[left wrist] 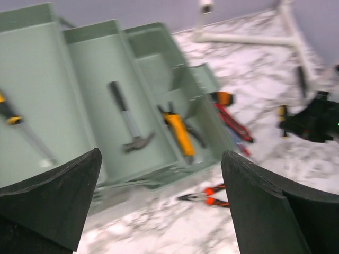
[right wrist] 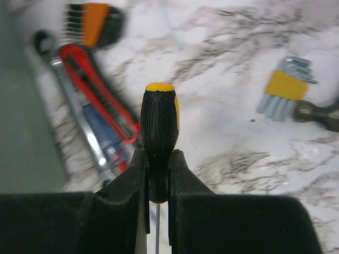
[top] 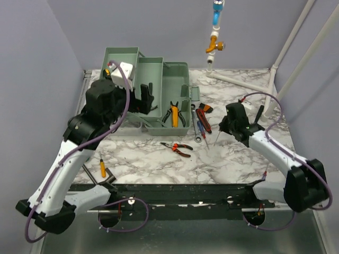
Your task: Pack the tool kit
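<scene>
The green tool box (top: pixel 170 79) stands open at the back left, also seen in the left wrist view (left wrist: pixel 95 90). It holds a hammer (left wrist: pixel 130 126), yellow-handled pliers (left wrist: pixel 179 132) and a screwdriver (left wrist: pixel 13 119). My left gripper (top: pixel 146 99) is open and empty above the box's front; its jaws stand wide apart in the wrist view (left wrist: pixel 161 154). My right gripper (top: pixel 226 127) is shut on a black-and-yellow screwdriver (right wrist: pixel 159 124), held above the table to the right of the box. Orange-handled pliers (top: pixel 177 148) lie in front of the box.
A red utility knife (right wrist: pixel 98 92), a wrench (right wrist: pixel 79 124) and an orange hex key holder (right wrist: pixel 94 20) lie beside the box. A yellow hex key set (right wrist: pixel 286 87) lies to the right. A small orange screwdriver (top: pixel 103 168) lies at the near left.
</scene>
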Motion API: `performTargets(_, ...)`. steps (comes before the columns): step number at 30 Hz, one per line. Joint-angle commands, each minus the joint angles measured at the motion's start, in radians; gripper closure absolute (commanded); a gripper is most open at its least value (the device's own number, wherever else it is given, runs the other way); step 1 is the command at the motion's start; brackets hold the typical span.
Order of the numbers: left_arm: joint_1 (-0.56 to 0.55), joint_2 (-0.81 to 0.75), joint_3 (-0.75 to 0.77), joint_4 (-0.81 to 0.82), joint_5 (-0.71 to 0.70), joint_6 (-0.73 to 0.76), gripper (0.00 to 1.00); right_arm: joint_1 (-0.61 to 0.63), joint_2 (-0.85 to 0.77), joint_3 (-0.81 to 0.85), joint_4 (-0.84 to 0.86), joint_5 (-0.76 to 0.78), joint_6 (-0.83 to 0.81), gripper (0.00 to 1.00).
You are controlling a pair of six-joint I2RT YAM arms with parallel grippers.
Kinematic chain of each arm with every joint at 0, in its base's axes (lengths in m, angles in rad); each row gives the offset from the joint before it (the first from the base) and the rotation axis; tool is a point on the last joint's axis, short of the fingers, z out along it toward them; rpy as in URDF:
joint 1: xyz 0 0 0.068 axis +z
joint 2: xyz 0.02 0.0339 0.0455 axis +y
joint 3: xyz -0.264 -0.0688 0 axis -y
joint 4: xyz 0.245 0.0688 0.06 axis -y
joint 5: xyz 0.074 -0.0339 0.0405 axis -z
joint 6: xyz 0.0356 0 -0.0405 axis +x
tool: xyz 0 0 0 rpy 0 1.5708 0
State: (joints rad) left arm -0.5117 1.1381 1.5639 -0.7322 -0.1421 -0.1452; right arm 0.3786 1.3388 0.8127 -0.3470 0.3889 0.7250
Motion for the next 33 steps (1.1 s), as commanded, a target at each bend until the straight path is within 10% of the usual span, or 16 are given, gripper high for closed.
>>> performTargets(1, -0.090, -0.124, -0.292, 0.381, 0.360, -0.184, 0.01, -0.002, -0.184, -0.081, 0.182, -0.313, -0.137, 0.99)
performTargets(15, -0.246, 0.049, -0.397, 0.661, 0.375, -0.419, 0.06, -0.002, -0.497, -0.252, 0.663, -1.100, -0.104, 0.99)
performTargets(33, -0.297, 0.249, -0.331, 0.706, 0.417, -0.508, 0.18, -0.002, -0.500, -0.236, 0.697, -1.099, -0.078, 0.99)
